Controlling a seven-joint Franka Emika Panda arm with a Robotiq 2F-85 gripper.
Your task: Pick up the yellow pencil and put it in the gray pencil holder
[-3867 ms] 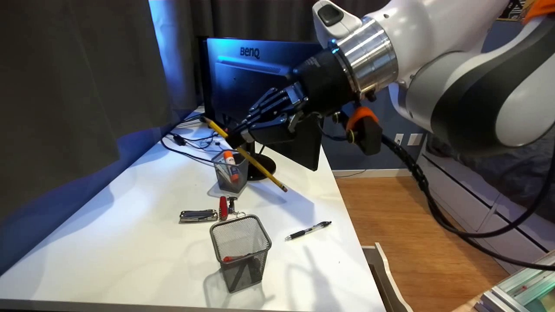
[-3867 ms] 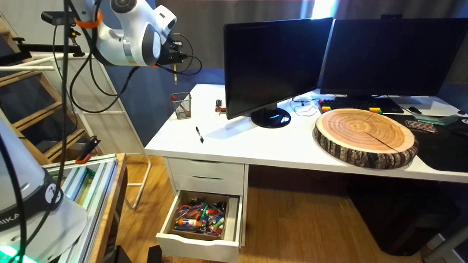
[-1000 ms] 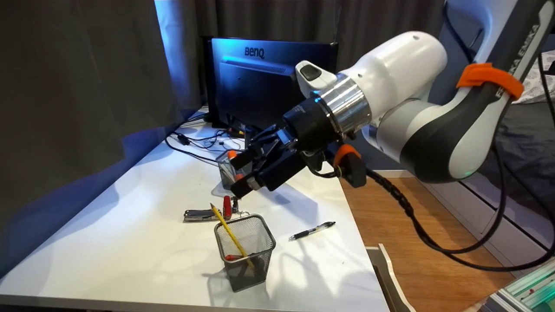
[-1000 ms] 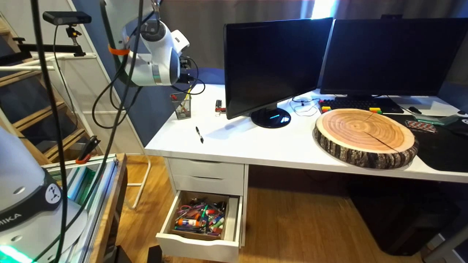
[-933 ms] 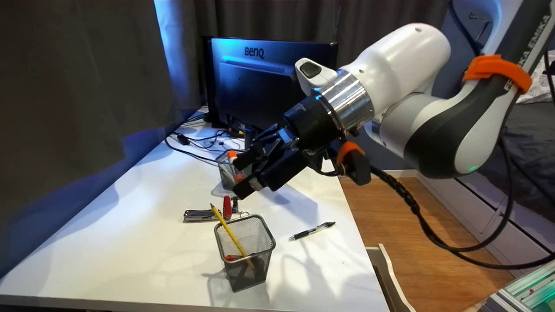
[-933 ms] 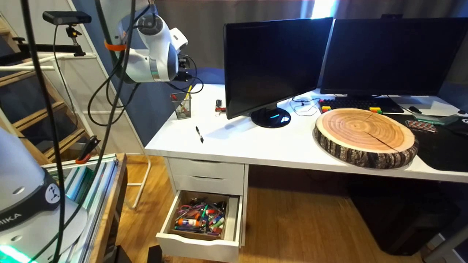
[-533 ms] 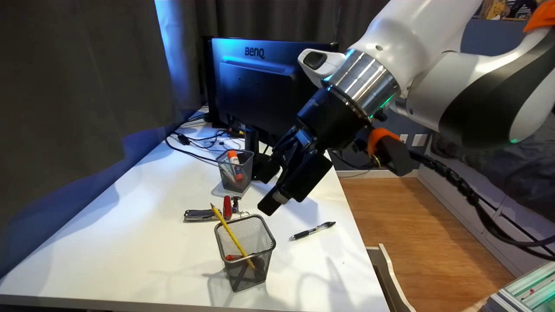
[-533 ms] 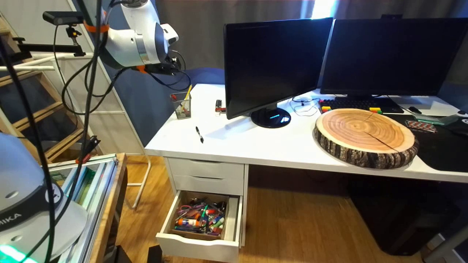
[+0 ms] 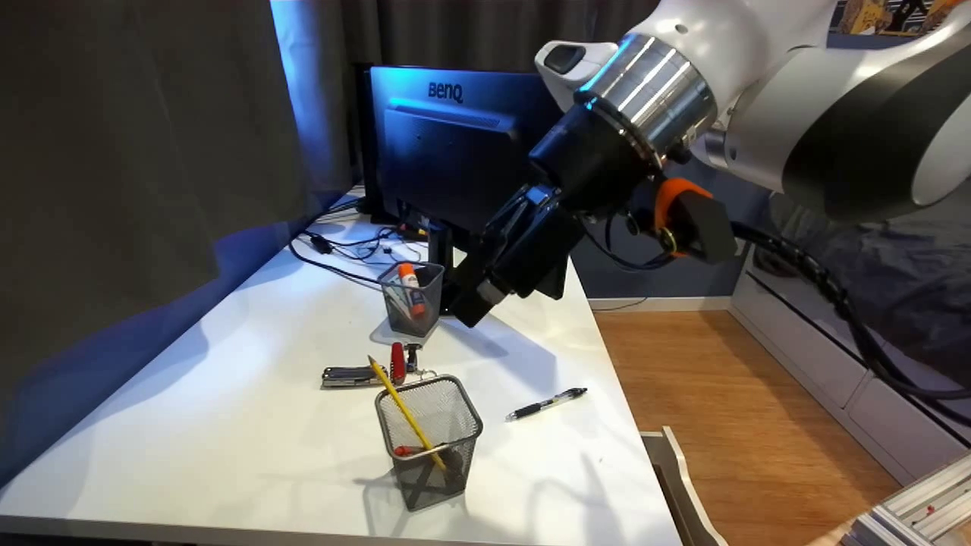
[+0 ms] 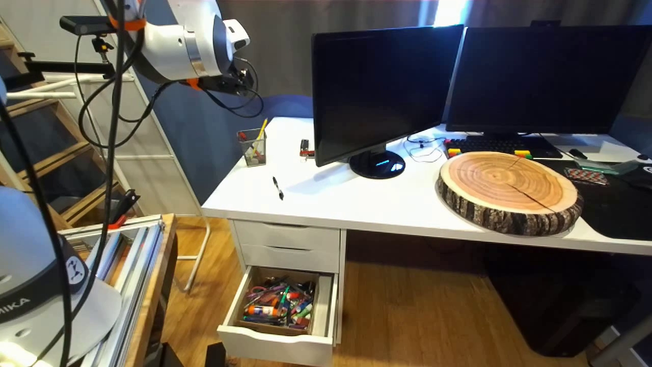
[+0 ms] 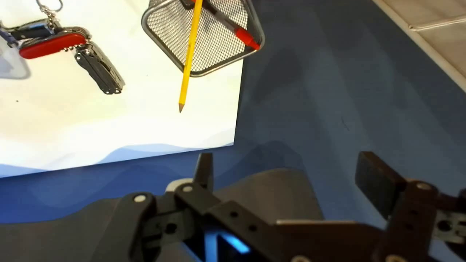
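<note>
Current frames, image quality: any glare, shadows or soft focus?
Wrist view: white desk looks overexposed in patches, end effector dark and slightly out of focus up close, yellow pencil reasonably sharp; in an exterior view, shadows near the loose pen, blue cast on the BenQ monitor; in an exterior view, a blown-out strip of light at the top.

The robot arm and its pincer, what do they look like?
The arm is smooth and rounded, white with black parts, a shiny silver ring, orange straps and dark cables. Its base shows the letters MIKA. The black pincer has two jointed fingers with blocky tips.
</note>
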